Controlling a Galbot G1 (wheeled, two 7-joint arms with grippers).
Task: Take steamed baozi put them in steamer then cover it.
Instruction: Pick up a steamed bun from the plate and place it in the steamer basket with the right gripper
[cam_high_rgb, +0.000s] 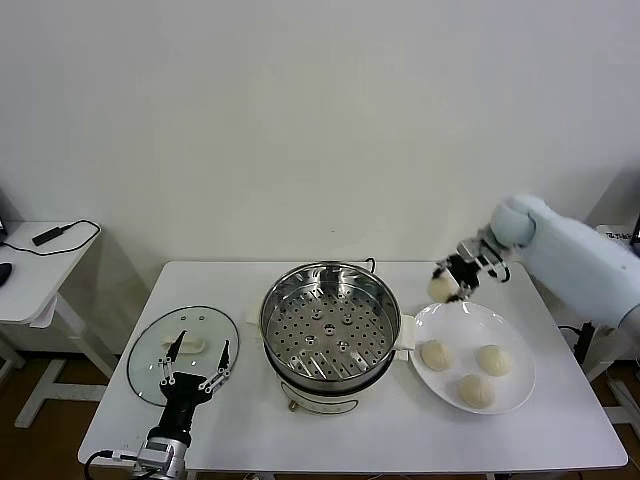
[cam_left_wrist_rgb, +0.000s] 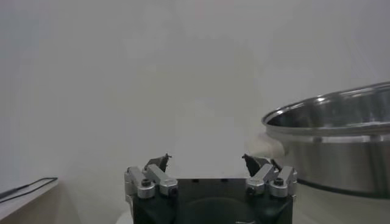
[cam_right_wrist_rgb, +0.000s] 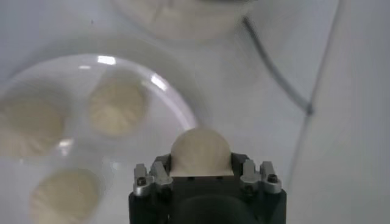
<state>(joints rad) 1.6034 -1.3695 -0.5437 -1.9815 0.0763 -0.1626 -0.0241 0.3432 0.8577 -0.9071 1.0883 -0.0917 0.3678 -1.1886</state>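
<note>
The steamer (cam_high_rgb: 328, 330) sits open at table centre, its perforated tray bare. Beside it the plate (cam_high_rgb: 505, 330) holds three baozi (cam_high_rgb: 436, 354). Above the plate's far rim, the right gripper (cam_high_rgb: 447, 284) clasps a fourth bun (cam_right_wrist_rgb: 200, 152); it should carry level, clear the steel rim, then release low. The left gripper (cam_high_rgb: 195, 365) waits spread over the glass lid (cam_high_rgb: 150, 350)

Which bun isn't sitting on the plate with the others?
The bun held in the right hand, lifted up behind the white plate. The other three buns all lie on the plate.
</note>
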